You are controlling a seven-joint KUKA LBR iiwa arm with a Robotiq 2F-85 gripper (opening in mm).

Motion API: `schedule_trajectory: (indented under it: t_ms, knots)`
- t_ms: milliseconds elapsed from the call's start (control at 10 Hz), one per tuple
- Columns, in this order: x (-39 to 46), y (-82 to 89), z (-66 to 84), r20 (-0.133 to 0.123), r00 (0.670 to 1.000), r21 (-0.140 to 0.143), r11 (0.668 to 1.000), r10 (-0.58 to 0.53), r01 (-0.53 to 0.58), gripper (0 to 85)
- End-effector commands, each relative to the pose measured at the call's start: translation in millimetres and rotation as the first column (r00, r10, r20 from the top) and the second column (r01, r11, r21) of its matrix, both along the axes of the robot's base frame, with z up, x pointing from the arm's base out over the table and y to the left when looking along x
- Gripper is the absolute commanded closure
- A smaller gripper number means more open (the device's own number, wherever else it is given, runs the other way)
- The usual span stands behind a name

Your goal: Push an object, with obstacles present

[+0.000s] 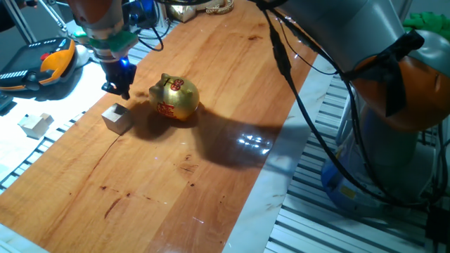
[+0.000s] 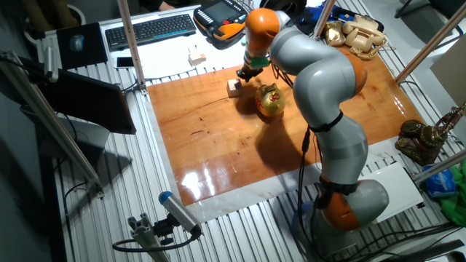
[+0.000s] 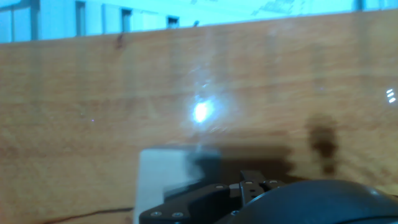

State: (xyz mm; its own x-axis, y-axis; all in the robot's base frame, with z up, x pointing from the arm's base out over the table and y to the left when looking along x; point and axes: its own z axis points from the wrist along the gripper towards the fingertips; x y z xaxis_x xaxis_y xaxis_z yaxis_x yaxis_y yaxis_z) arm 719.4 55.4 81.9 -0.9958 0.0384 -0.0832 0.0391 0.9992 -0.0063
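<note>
The small pale beige cube (image 1: 117, 118) sits on the wooden board near its left edge. It also shows in the other fixed view (image 2: 234, 87) and low in the hand view (image 3: 163, 180). My gripper (image 1: 121, 88) hangs just behind the cube, fingers together and holding nothing, tips close to the cube's far side. It shows in the other fixed view (image 2: 245, 73) and as a dark mass at the bottom of the hand view (image 3: 252, 190). The golden piggy bank (image 1: 174, 97) with red markings stands right of the cube, a short gap away; it also appears in the other fixed view (image 2: 270, 101).
A similar pale block (image 1: 35, 124) lies off the board on the white surface to the left. A teach pendant (image 1: 39, 65) and cables lie behind it. The board's left edge (image 1: 49, 151) runs close to the cube. A keyboard (image 2: 149, 29) lies beyond the board.
</note>
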Motion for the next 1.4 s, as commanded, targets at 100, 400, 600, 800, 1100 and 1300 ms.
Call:
schedule_trajectory:
  t_ms: [100,400,600,800,1100,1300]
  knots:
    - [5.5,4.4,-1.5,0.008,1.000,0.001,1.000,-0.021,0.021,85.0]
    - [14.8,6.8,-1.0,0.041,0.997,0.007,0.998,-0.059,0.059,85.0]
    - [17.1,7.3,-2.5,0.072,0.995,0.015,0.997,-0.074,0.074,85.0]
    - [18.6,11.8,-2.0,0.074,0.994,0.014,0.996,-0.085,0.084,85.0]
    - [19.6,12.1,-1.0,0.062,0.995,0.016,0.997,-0.082,0.081,85.0]
    - [20.2,12.1,-1.9,0.057,0.995,0.016,0.997,-0.076,0.075,85.0]
